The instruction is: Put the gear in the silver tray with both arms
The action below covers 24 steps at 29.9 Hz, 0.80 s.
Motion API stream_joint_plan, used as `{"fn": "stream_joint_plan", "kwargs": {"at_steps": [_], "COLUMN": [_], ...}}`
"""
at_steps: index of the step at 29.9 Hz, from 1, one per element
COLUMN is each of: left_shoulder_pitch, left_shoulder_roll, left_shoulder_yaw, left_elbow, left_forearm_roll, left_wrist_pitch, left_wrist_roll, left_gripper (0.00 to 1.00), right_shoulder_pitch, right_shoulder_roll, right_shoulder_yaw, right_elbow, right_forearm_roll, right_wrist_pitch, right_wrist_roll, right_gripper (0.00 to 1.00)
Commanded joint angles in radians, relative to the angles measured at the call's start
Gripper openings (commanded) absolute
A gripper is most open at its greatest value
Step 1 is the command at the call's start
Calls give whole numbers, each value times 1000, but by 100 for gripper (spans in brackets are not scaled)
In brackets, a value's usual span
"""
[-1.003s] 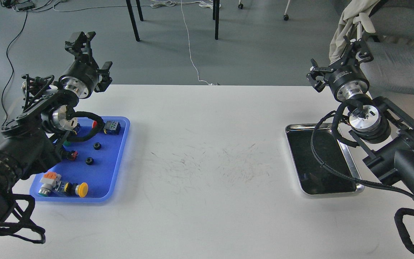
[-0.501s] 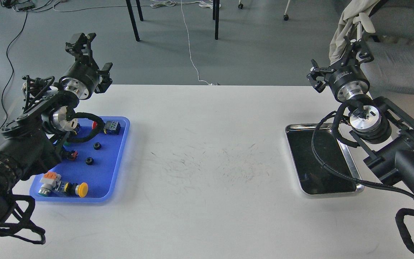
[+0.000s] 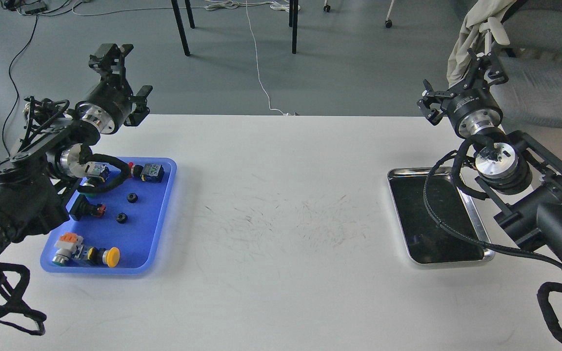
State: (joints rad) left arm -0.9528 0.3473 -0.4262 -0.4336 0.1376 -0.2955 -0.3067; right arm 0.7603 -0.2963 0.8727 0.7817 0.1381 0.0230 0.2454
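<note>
Lying on white bench [image 3: 281,204], silver tray [image 3: 476,214] sits below right pincer [image 3: 461,80], well apart from left pincer [image 3: 122,78]. Both pincers raised, spread, holding nothing. Blue tray [image 3: 156,214] of parts far left of silver tray. Grey floor, chair [image 3: 539,58] behind.

Grey floor [image 3: 349,63], white table [image 3: 281,204]

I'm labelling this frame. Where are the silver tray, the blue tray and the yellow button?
silver tray [image 3: 480,226]: head view, right rim.
blue tray [image 3: 150,229]: head view, bare floor near the right wall.
yellow button [image 3: 112,257]: head view, round yellow cap.
</note>
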Motion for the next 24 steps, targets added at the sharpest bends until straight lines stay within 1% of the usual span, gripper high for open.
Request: {"fn": "stream_joint_plan", "kwargs": {"at_steps": [1,4,7,10,12,14,15,18,20,21,22,23,24], "left_shoulder_pitch": [-26,-50,-76,-95,-96,-101,-101,-98,-86,-86,-87,-87,-87], "left_shoulder_roll": [36,96,159,217,274,320,350,390,423,429,450,463,470], "left_shoulder_yaw": [88,127,176,202,227,242,250,253,259,261,262,268,280], "left_elbow": [-42,-106,-171,-243,-278,-318,-356,-419,-491,-500,-542,-569,-586], "left_forearm_roll": [-1,0,0,5,16,31,55,138,238,258,342,406,446], "left_wrist_pitch": [-10,-16,-33,-51,-77,-118,-149,-155,-148,-145,-122,-91,-71], "left_wrist_roll": [1,4,41,52,54,54,54,40,15,8,-33,-60,-75], "left_gripper": [99,99,99,99,99,99,99,99,98,98,98,98,98], "right_shoulder_pitch": [-1,-3,-3,-4,-7,-9,-9,-9,-10,-10,-10,-10,-12], "right_shoulder_roll": [0,0,2,3,3,3,3,5,5,5,5,3,3], "right_shoulder_yaw": [0,0,2,2,2,2,2,3,3,3,3,3,3], "right_elbow": [-1,1,1,-1,-1,-1,-1,-1,-1,-1,1,-1,-1], "right_forearm_roll": [0,0,0,0,0,0,0,0,-2,0,0,0,0], "right_wrist_pitch": [2,2,2,2,2,2,3,3,3,3,3,3,3], "right_wrist_roll": [0,0,0,2,2,2,2,3,5,5,5,5,6], "right_gripper": [99,99,99,99,99,99,99,99,99,99,99,99,99]}}
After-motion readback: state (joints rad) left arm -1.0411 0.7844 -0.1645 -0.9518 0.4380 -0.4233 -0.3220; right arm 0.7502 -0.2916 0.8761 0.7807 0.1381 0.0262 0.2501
